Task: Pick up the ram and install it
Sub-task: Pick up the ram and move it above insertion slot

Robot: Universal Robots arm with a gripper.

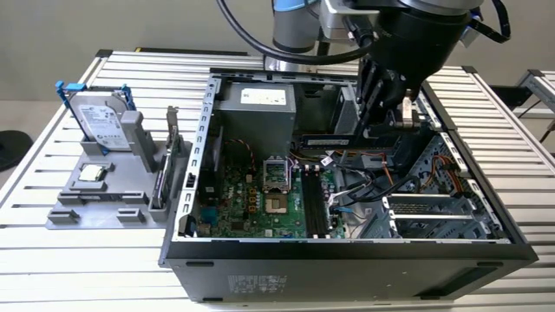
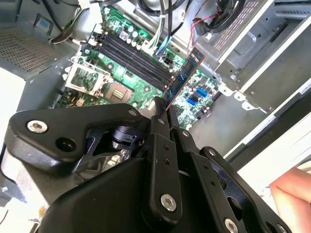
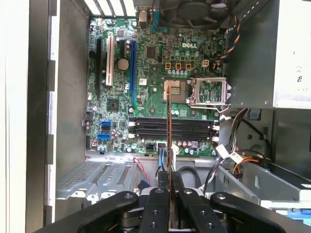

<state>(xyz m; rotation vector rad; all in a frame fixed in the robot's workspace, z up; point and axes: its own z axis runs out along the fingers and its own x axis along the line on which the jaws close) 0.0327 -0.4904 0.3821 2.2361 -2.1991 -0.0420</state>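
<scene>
My gripper (image 1: 364, 133) is shut on the ram (image 1: 326, 140), a long dark circuit-board stick. It holds the ram near its middle, in the air inside the open computer case (image 1: 199, 195). In both wrist views the ram (image 2: 183, 77) (image 3: 169, 121) juts out from between the black fingers (image 2: 156, 121) (image 3: 179, 182) toward the green motherboard (image 3: 116, 104). Below it lie the black memory slots (image 1: 314, 203) (image 2: 130, 57) (image 3: 189, 128). The stick hangs above them without touching and lies crosswise to them.
A grey fixture (image 1: 95, 205) on the exterior view's left holds a hard drive with blue brackets (image 1: 100, 120), a square processor chip (image 1: 92, 172) and an upright card (image 1: 166, 159). Inside the case are the power supply (image 1: 256, 107), an open processor socket (image 1: 273, 172) and loose cables (image 1: 364, 185). A person's hand (image 2: 291, 194) is beside the case.
</scene>
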